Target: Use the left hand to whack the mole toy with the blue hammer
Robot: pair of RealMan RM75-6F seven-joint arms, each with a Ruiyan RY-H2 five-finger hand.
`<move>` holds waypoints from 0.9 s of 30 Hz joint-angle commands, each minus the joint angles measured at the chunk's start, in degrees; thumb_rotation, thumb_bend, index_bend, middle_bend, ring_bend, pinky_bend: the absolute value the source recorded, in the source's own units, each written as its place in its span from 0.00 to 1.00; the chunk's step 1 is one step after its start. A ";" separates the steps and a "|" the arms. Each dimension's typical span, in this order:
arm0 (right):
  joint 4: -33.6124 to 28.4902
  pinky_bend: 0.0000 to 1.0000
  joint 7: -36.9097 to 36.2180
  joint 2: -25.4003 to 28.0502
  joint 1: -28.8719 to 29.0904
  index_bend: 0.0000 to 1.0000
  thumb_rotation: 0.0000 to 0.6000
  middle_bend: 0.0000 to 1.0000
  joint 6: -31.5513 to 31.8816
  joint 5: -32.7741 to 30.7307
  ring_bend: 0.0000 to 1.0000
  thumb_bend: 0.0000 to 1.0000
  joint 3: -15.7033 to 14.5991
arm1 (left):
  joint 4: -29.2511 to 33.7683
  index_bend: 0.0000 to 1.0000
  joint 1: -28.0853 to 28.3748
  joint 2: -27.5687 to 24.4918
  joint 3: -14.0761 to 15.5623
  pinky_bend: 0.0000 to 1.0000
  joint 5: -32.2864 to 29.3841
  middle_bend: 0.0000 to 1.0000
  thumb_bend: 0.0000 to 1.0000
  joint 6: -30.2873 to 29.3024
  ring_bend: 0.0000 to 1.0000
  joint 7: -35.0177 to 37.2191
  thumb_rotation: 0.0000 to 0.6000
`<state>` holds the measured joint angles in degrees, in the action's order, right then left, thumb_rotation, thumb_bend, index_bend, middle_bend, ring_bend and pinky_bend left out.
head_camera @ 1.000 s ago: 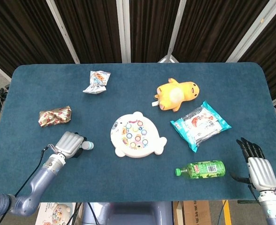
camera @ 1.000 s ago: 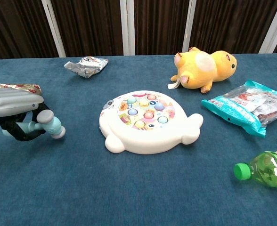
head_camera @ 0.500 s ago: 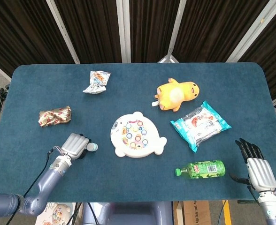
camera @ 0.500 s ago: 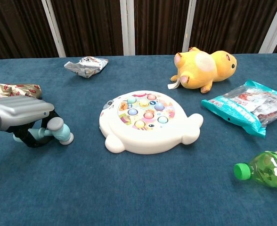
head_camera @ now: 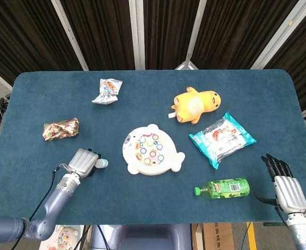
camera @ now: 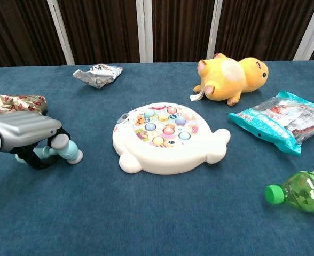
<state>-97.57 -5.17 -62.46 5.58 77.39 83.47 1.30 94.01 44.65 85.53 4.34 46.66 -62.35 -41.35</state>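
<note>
**Hammer in hand, mole toy waiting at centre table**

Containers first: a green bottle [head_camera: 223, 188] lies on its side near the front edge, green cap pointing left, some liquid inside. Behind it sits a sealed teal snack packet [head_camera: 222, 138], its contents showing through a clear window. Far left, a crumpled red-and-gold wrapper [head_camera: 61, 129]; at the back, a crumpled silver packet [head_camera: 107, 91]; I cannot tell what either holds.

Now the action: the left hand [head_camera: 81, 163] is low over the table, fingers curled around the handle of the blue hammer [camera: 62, 150], whose head pokes out toward the mole toy [head_camera: 152, 150]. The hammer is apart from the toy, off its left side. The toy, white with coloured buttons, sits mid-table.

The right hand [head_camera: 285, 186] rests at the front right corner, fingers stretched out and slightly apart, holding nothing.

A yellow plush [head_camera: 196, 104] lies behind the toy. The table [head_camera: 153, 208] wears dark blue felt; dark curtains with pale struts hang behind.
</note>
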 commanded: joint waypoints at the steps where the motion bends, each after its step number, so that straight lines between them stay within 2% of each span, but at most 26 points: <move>1: 0.00 0.00 0.00 -0.01 -0.01 0.00 1.00 0.00 0.10 0.23 0.00 0.19 -0.05 | -0.56 0.43 -0.47 0.58 -0.20 0.48 0.50 0.38 0.47 -0.94 0.33 -0.62 1.00; 11: -0.06 0.00 -0.33 -0.05 -0.05 0.00 1.00 0.00 0.23 0.62 0.00 0.19 -0.20 | -1.06 0.36 -1.73 1.08 -1.30 0.45 0.50 0.34 0.37 -2.36 0.30 -1.79 1.00; 24: -0.17 0.00 -0.19 -0.05 -0.06 0.00 1.00 0.00 0.18 0.72 0.00 0.19 -0.34 | -0.85 0.34 -2.52 1.85 -3.47 0.44 0.85 0.33 0.36 -4.14 0.30 -3.05 1.00; 27: -0.20 0.00 -0.21 -0.04 -0.05 0.00 1.00 0.00 0.14 0.66 0.00 0.19 -0.33 | -0.22 0.33 -2.77 1.80 -4.48 0.44 0.22 0.33 0.31 -4.27 0.30 -2.54 1.00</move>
<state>-97.76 -5.38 -62.50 5.53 77.53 84.13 0.98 93.49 42.03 87.35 0.25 47.22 -66.54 -44.15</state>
